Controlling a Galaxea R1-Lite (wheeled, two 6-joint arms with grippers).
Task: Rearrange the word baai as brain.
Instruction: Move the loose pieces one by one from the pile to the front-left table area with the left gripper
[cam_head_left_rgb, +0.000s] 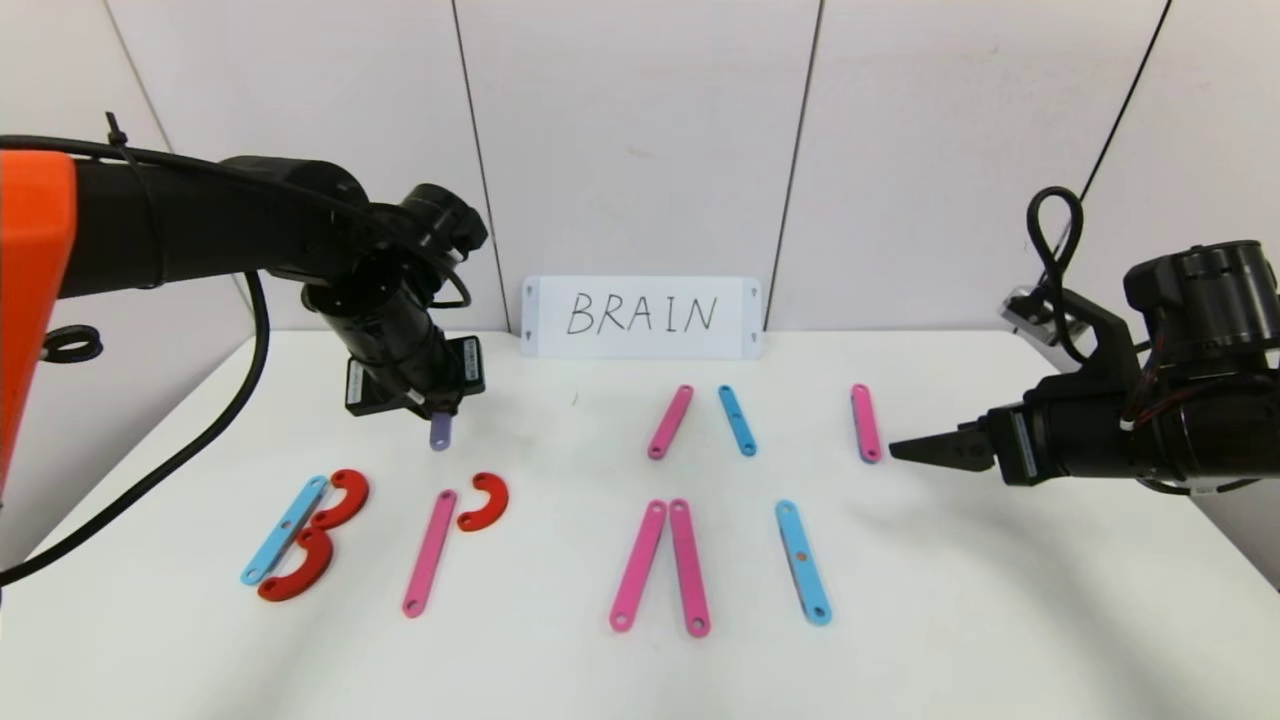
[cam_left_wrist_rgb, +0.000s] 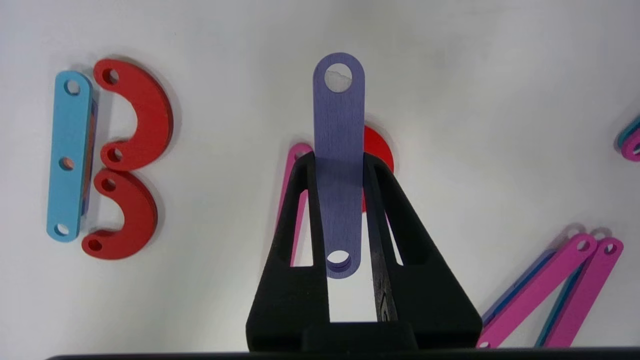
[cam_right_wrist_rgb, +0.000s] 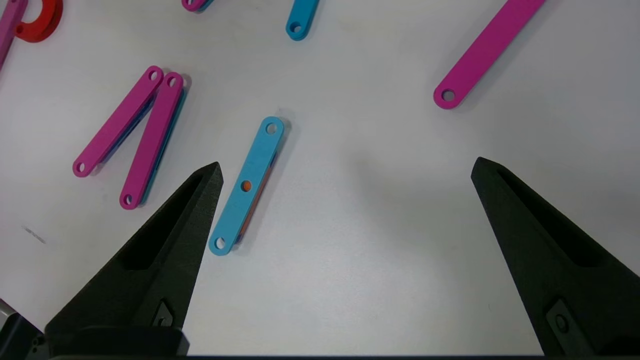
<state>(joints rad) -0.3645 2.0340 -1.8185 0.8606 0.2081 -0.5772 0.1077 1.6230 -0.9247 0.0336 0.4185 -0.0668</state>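
- The left gripper (cam_left_wrist_rgb: 340, 170) has its jaws closed flat on a short purple plastic strip with a hole at each end (cam_left_wrist_rgb: 339, 165); in the head view only the strip's lower tip (cam_head_left_rgb: 441, 433) shows below the black wrist, lifted off the white surface (cam_head_left_rgb: 560, 670).
- From the left wrist view, that strip and the jaws cover most of the long pink strip (cam_left_wrist_rgb: 292, 200) and the red C-shaped curve (cam_left_wrist_rgb: 377, 150) lying beneath; only slivers of each show.
- In the head view those two pieces lie just beside each other, the pink strip (cam_head_left_rgb: 430, 552) with the red curve (cam_head_left_rgb: 485, 501) at its 1 o'clock.
- At the 9 o'clock side of the surface, a light-blue strip (cam_head_left_rgb: 285, 529) and two stacked red curves (cam_head_left_rgb: 322, 530) form a B, touching or nearly so.
- Near the middle, two long pink strips (cam_head_left_rgb: 660, 565) meet at their far ends in a narrow inverted V; darker edges under them suggest other layers, but this is hard to make out.
- At their 3 o'clock lies another light-blue strip (cam_head_left_rgb: 803, 562), its middle hole showing orange.
- Farther back sit a short pink strip (cam_head_left_rgb: 670, 421), a short blue strip (cam_head_left_rgb: 737, 420) and another short pink strip (cam_head_left_rgb: 866, 423), apart from one another.
- The right gripper (cam_right_wrist_rgb: 345, 170) hovers at the 3 o'clock edge, jaws spread wide, holding nothing; its arm is cut off by the picture edge.
- A white card (cam_head_left_rgb: 641, 317) standing against the back wall at 12 o'clock reads "BRAIN" in black handwriting.
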